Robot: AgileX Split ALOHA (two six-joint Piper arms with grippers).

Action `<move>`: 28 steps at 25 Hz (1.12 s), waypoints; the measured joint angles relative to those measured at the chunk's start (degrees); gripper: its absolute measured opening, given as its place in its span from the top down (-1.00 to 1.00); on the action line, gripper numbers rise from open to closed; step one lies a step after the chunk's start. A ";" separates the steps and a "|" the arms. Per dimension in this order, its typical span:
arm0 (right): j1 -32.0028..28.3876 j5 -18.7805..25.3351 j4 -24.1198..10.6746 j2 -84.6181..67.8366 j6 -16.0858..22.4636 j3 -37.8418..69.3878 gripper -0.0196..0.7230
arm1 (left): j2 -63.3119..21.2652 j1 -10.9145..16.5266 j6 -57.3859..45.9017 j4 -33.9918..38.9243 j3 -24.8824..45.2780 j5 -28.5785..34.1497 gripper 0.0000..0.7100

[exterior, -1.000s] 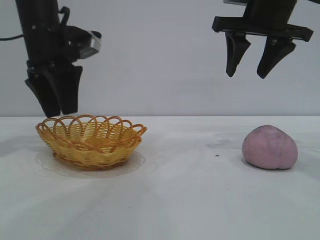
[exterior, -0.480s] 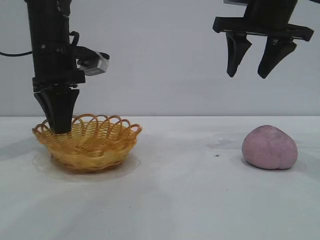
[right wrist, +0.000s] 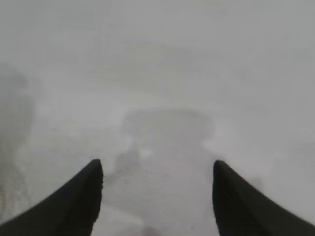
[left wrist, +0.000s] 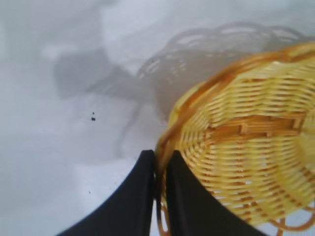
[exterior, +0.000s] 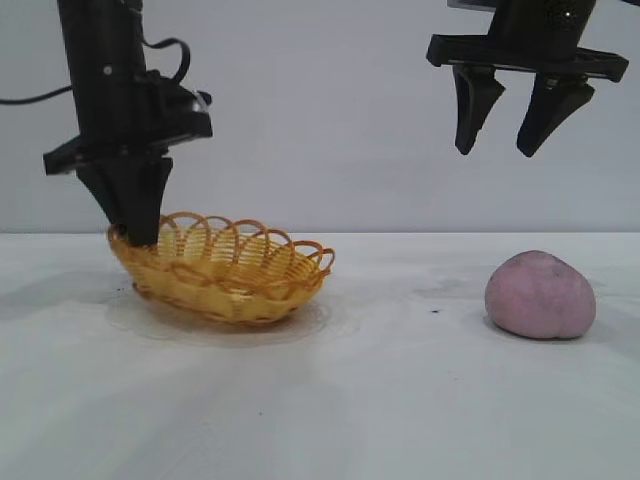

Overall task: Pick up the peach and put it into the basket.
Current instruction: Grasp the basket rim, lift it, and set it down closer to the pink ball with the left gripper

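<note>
The yellow wicker basket (exterior: 225, 270) with an orange-brown looped rim stands left of centre on the table, tilted, its left side raised. My left gripper (exterior: 135, 232) is shut on the basket's left rim; the left wrist view shows the rim (left wrist: 170, 137) pinched between the two black fingers, my left gripper (left wrist: 160, 160) there. The dusty pink peach (exterior: 540, 295) lies on the table at the right, untouched. My right gripper (exterior: 496, 150) hangs open and empty high above the table, almost directly above the peach. The right wrist view shows my right gripper (right wrist: 157, 169) and mostly bare table.
The white table (exterior: 400, 400) stretches between the basket and the peach. A small dark speck (exterior: 435, 310) lies left of the peach. A plain pale wall stands behind.
My left gripper came down onto the basket's left rim, shut on it and dragged the basket to the right, tilting it. The right arm and the peach have not moved.
</note>
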 joint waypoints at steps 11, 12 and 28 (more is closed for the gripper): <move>0.00 0.00 -0.15 0.00 0.00 0.00 -0.29 | -10.99 0.00 -5.98 -16.19 17.91 -12.43 1.00; 0.00 0.00 -0.15 0.00 0.00 0.00 -0.29 | -11.48 0.00 -5.98 -18.63 20.24 -14.14 1.00; -0.02 0.00 -0.25 0.00 0.00 0.00 -0.29 | -11.02 0.00 -1.49 -31.35 33.32 -24.96 1.00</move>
